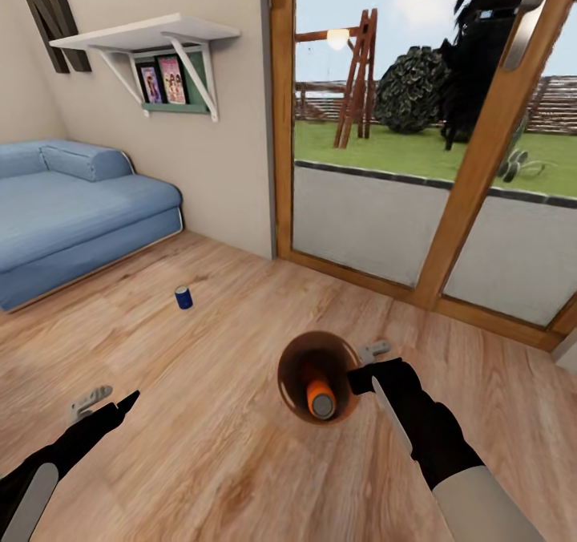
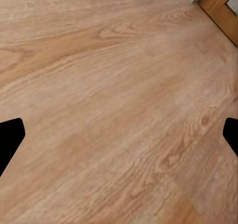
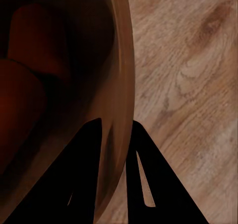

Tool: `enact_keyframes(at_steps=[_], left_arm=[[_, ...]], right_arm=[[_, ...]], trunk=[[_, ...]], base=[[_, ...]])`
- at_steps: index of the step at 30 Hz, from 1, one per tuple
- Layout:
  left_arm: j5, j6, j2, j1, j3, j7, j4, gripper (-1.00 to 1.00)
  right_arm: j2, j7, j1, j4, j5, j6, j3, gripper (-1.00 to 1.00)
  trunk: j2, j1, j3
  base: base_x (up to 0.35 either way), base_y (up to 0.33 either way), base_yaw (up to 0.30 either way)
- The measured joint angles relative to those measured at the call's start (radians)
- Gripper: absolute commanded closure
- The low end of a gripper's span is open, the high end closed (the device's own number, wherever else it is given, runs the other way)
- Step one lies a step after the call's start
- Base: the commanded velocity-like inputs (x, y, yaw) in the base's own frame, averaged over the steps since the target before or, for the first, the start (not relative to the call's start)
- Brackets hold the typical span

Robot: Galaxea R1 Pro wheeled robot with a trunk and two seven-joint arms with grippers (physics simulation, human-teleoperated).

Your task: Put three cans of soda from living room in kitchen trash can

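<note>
Head view: right tool [image 1: 362, 380] pinches trash can [image 1: 295, 366] rim; an orange can [image 1: 319, 396] lies inside. Blue can [image 1: 183, 297] stands on floor [image 1: 200, 462] near sofa [image 1: 72, 221]. Left tool [image 1: 108, 404] spread, empty. Kitchen trip pending.

Only legible sign: big dark letter "N" [image 1: 50, 14] on wall, top left

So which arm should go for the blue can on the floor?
Left. Its gripper is open and empty, on the blue can's side; the right gripper is clamped on the bucket's rim.
</note>
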Motion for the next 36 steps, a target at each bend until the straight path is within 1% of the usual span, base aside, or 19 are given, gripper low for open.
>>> enact_keyframes(at_steps=[5, 11, 23, 25, 28, 30, 34, 36], left_arm=[[0.000, 0.000, 0.000, 0.000, 0.000, 0.000, 0.005, -1.00], [-0.001, -0.001, 0.000, 0.000, 0.000, -0.002, 0.051, -1.00], [-0.002, -0.001, 0.000, 0.000, 0.000, -0.002, 0.065, -1.00], [-0.002, -0.001, 0.000, 0.000, 0.000, -0.001, 0.066, -1.00], [-0.002, -0.001, 0.000, 0.000, 0.000, -0.001, 0.066, -1.00], [-0.002, -0.002, 0.000, 0.000, 0.000, -0.001, 0.066, -1.00], [-0.002, -0.001, 0.000, 0.000, 0.000, -0.002, 0.066, -1.00], [-0.002, -0.001, 0.000, 0.000, 0.000, -0.002, 0.066, -1.00]], right_arm=[[0.000, -0.001, 0.000, 0.000, 0.005, 0.000, 0.000, 1.00], [0.000, 0.000, 0.000, 0.001, 0.000, 0.000, 0.001, 1.00], [0.001, 0.000, 0.000, 0.009, 0.002, -0.001, 0.001, 1.00], [0.009, -0.001, 0.000, 0.012, 0.011, -0.001, 0.001, 1.00], [0.015, 0.000, 0.000, 0.015, -0.004, -0.002, 0.002, 1.00], [0.017, 0.000, 0.000, 0.016, -0.007, -0.002, 0.002, 1.00], [0.018, -0.002, 0.000, 0.017, 0.009, -0.001, 0.001, 1.00], [0.018, -0.001, 0.000, 0.017, 0.004, -0.001, 0.001, 1.00]], trunk=[[0.000, 0.000, 0.002], [0.000, 0.000, 0.002], [0.000, 0.000, 0.002], [0.000, 0.000, 0.002], [0.000, 0.000, 0.002], [0.000, 0.000, 0.002], [0.000, 0.000, 0.002], [0.000, 0.000, 0.002]], base=[[0.327, 0.039, 0.000], [0.326, 0.090, 0.000], [0.323, 0.108, 0.000], [0.323, 0.118, 0.000], [0.323, 0.108, 0.000], [0.323, 0.081, 0.000], [0.323, 0.039, 0.000], [0.323, 0.011, 0.000]])
